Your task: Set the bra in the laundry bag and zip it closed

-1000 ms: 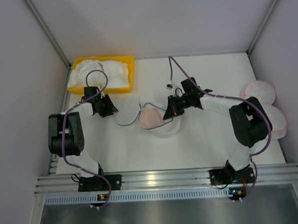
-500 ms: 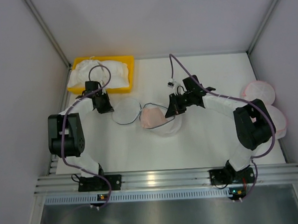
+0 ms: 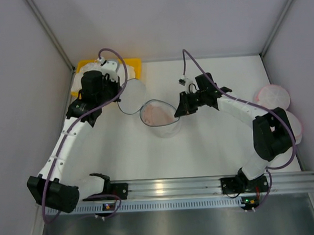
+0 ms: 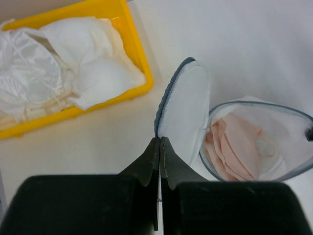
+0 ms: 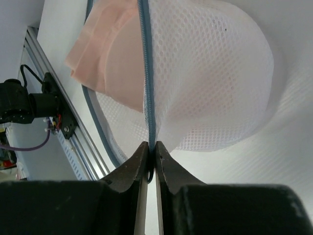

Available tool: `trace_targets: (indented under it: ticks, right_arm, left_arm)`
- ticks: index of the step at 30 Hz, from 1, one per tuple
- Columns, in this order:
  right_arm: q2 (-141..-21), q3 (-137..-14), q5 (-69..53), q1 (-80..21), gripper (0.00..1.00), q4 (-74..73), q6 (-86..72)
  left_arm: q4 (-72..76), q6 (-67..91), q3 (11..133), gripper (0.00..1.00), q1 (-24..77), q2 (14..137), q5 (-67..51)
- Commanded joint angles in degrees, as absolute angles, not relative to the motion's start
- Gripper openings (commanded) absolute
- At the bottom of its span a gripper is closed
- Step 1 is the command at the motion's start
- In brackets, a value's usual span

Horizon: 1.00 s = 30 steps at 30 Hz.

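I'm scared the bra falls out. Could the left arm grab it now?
Probably not yet: the left tool is shut on the flap of the laundry bag. The bra lies uncovered right beside it, so nothing else blocks.

Bra [image 3: 158, 113]: pale pink, padded and soft, folded on itself. It lies inside the pouch and shows through the open mouth.
Laundry bag [image 3: 167, 129]: round white mesh pouch with a dark grey zipper rim, unzipped, at mid counter [image 3: 216, 140].
Flap [image 4: 186, 105]: the bag's round mesh lid, raised on edge beside the mouth on the left and joined at one side.
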<state>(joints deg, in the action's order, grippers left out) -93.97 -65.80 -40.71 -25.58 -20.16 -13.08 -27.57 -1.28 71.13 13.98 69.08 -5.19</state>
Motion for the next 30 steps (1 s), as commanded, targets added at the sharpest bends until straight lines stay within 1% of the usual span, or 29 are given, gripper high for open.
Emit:
trace_targets:
  ticks: [1,3,5,9,10,12,15,16,19,20,22,26,28,30]
  right_arm:
    - [-91.7,-68.3,-38.7,-25.2,0.1,-18.9,-14.0]
    - [-92.2,-69.3,-36.6,-25.5,0.16,-20.8,-12.5]
    - [-90.8,-69.7,-33.9,-25.3,0.2,-19.3,-11.7]
    - [-83.6,-66.1,-34.4,-23.5,0.23,-9.8,-17.6]
    - [-82.7,-66.9,-34.7,-23.2,0.24,-7.5,-19.1]
    - [-83.7,-69.9,-37.5,-23.4,0.24,-8.4,-20.7]
    - [-85.0,-73.8,-37.6,-24.5,0.21,-8.4,-23.9]
    - [-84.9,-75.1,-36.1,-26.6,0.17,-8.5,-23.8]
    - [-86.6,-77.1,-29.7,-33.1,0.08,-9.4,-25.7]
    - [-87.4,-77.0,-28.2,-34.6,0.03,-9.7,-26.6]
    - [-89.5,-74.2,-24.6,-38.2,0.0,-7.7,-27.9]
    - [-93.9,-69.0,-20.0,-42.4,0.0,-0.6,-28.6]
    - [-98.0,-69.5,-20.2,-43.5,0.0,1.1,-30.1]
    - [-100.3,-70.6,-18.0,-44.4,0.0,2.0,-29.4]
  left_arm:
    - [-31.5,-7.1,72.0,0.0,20.4,66.9,1.2]
    - [-33.0,-5.3,72.0,0.0,21.1,66.8,1.0]
    - [-33.3,-3.7,72.3,0.0,21.2,66.6,0.3]
    - [-33.3,-1.1,74.2,0.0,21.2,66.0,-3.2]
    - [-33.6,-0.5,75.2,0.0,21.1,66.1,-3.4]
    - [-34.7,1.7,76.9,0.0,21.1,66.9,-4.5]
    - [-35.4,4.2,78.8,0.0,21.2,67.8,-5.9]
    - [-35.9,5.3,79.6,0.0,21.1,68.4,-6.1]
    - [-36.6,6.9,81.4,0.0,21.1,69.4,-6.7]
    - [-36.6,8.2,81.6,0.0,21.1,69.7,-6.9]
    - [-36.7,9.6,82.4,0.0,21.2,70.3,-7.5]
    - [-36.8,11.8,82.8,0.0,21.2,71.5,-8.3]
    - [-36.9,13.0,83.0,0.0,21.1,71.7,-8.7]
    - [-36.9,13.9,83.0,0.0,20.8,72.0,-9.7]
